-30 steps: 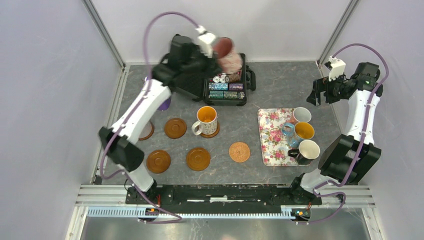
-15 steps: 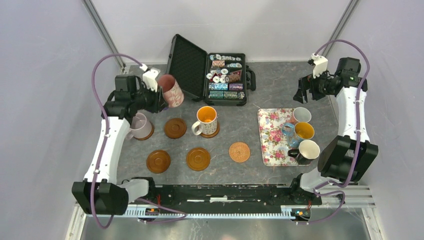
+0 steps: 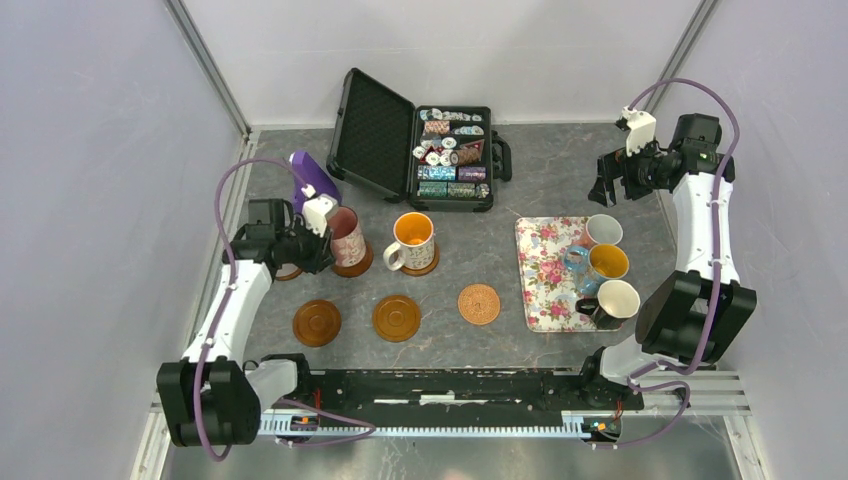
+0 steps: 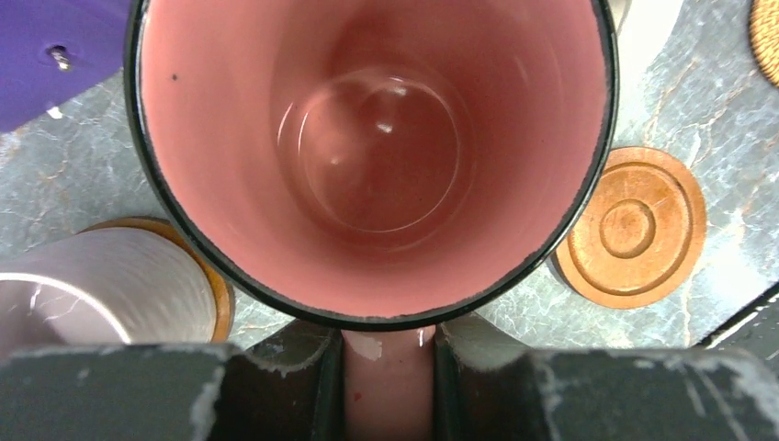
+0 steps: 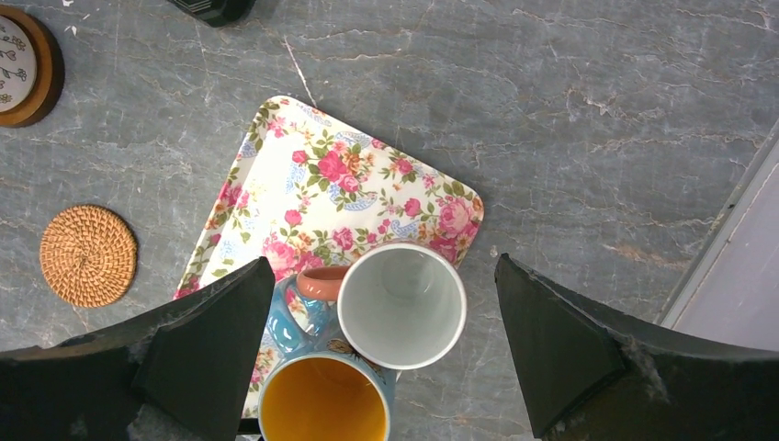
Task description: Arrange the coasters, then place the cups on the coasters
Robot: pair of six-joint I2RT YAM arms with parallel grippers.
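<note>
Left arm's swung the pink ceramic mug (image 3: 345,236) down from the back. Its left fingers (image 4: 294,381) are pinching the handle, and the mug is hovering or resting on a glossy brown wooden coaster (image 3: 355,268). I'd be centring it before releasing. Right fingers (image 5: 207,344) are hanging wide open.

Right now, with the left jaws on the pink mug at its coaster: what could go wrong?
1. Whether the pink mug sits flat on its coaster cannot be told. If it is released off-centre on the rim, it may rock or tip.
2. The lilac mug stands close beside it. When the left jaws open and pull back, they or the arm could knock it.
</note>
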